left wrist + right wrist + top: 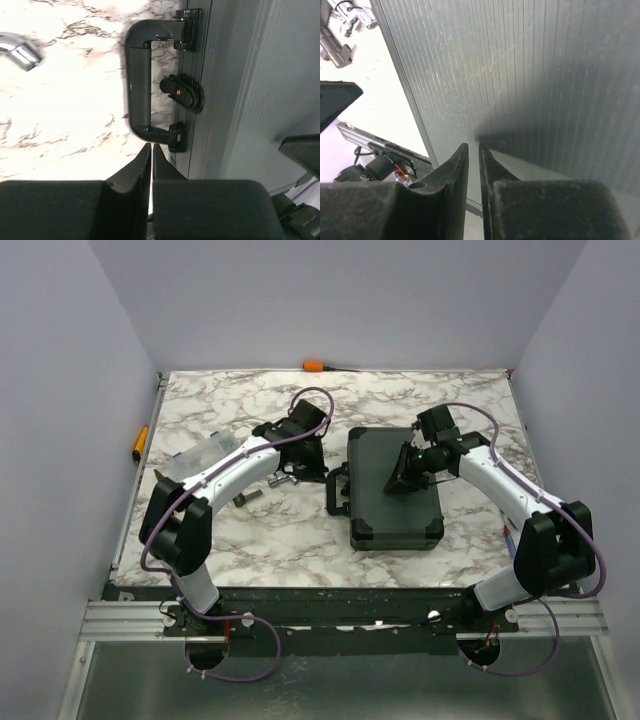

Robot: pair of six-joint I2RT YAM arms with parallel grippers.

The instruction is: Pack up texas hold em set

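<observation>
I saw my left pincer (151, 148) shut on nothing, the closed case's (392, 518) handle (137, 85) just ahead. My right pincer (473, 146), nearly shut and empty, sat over the lid (545, 75).

closed black case (395, 502) on marble table (250, 540); right end effector (402, 480) over its lid.

Counter (280, 540) white marble with grey-black veining, case (393, 502) black with fine ribbed lines on the lid, handle (139, 85) glossy black, left arm (225, 468) and right arm (500, 480) white with black joints, cables (310, 395) purple, left pincer (151, 146) and right pincer (473, 145) matte black, tool (315, 366) orange-handled, walls (60, 360) pale lavender.
</observation>
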